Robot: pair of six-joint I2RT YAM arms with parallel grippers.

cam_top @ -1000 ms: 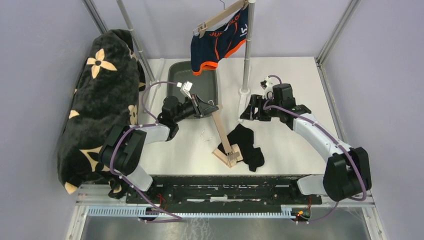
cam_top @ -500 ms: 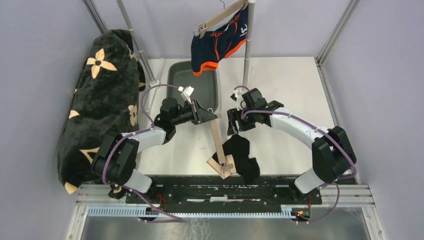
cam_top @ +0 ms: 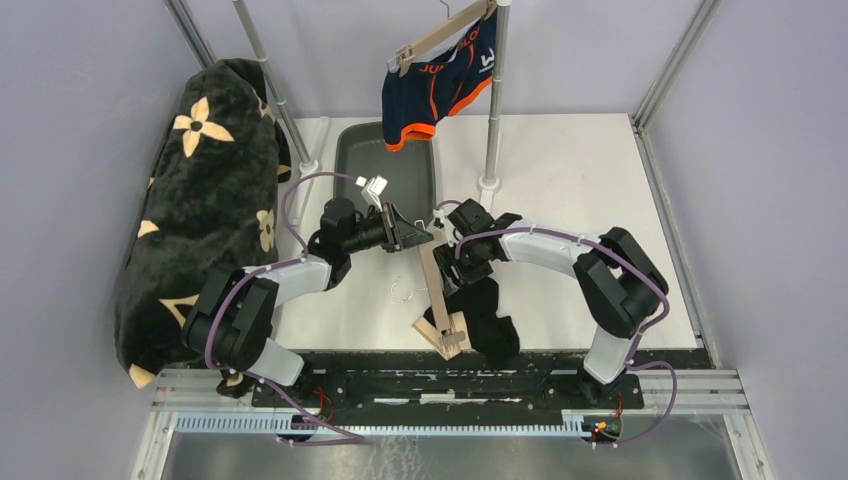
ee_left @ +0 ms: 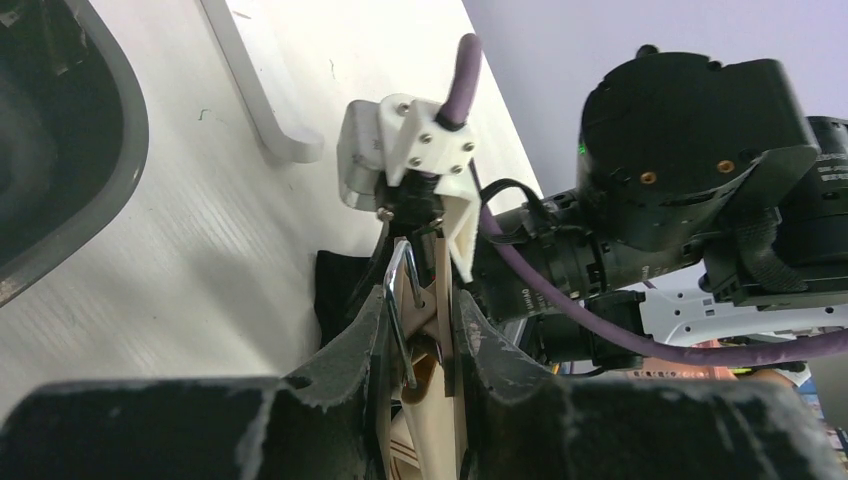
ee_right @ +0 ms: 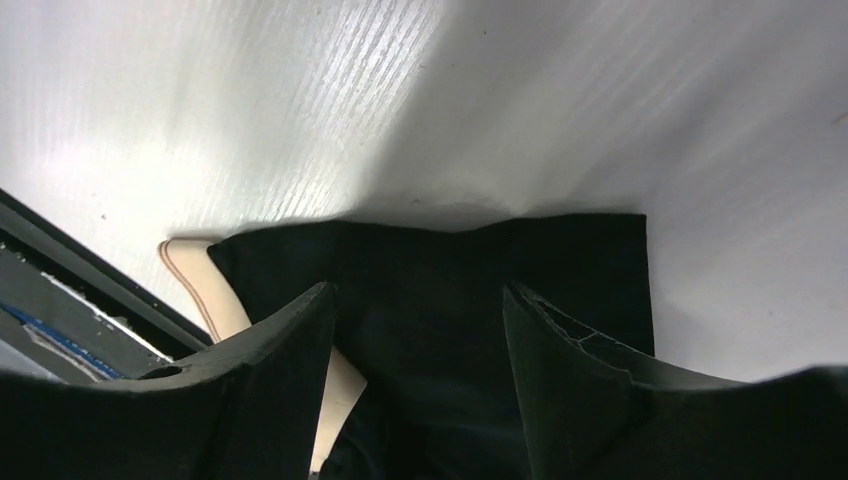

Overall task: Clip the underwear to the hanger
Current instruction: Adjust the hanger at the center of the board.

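Note:
A wooden hanger (cam_top: 437, 290) slants from the table's middle down to the near edge, its lower clip end (cam_top: 446, 335) beside the black underwear (cam_top: 488, 318). My left gripper (cam_top: 420, 238) is shut on the hanger's upper end; in the left wrist view the wooden bar and wire clip (ee_left: 405, 300) sit pinched inside the left gripper (ee_left: 420, 300). My right gripper (cam_top: 452, 268) hovers open at the underwear's top edge. In the right wrist view the right gripper (ee_right: 418, 292) straddles the black underwear (ee_right: 450, 270), with its pale waistband showing at the left.
A navy and orange pair (cam_top: 440, 75) hangs clipped to another hanger on the upright pole (cam_top: 492, 100). A dark grey bin (cam_top: 372, 155) stands behind the left gripper. A black flowered blanket (cam_top: 195, 200) drapes over the left rail.
My right arm has swung left from the pole's foot to the black underwear, its jaws narrowing slightly. The hanger and underwear shifted a little toward the near edge.

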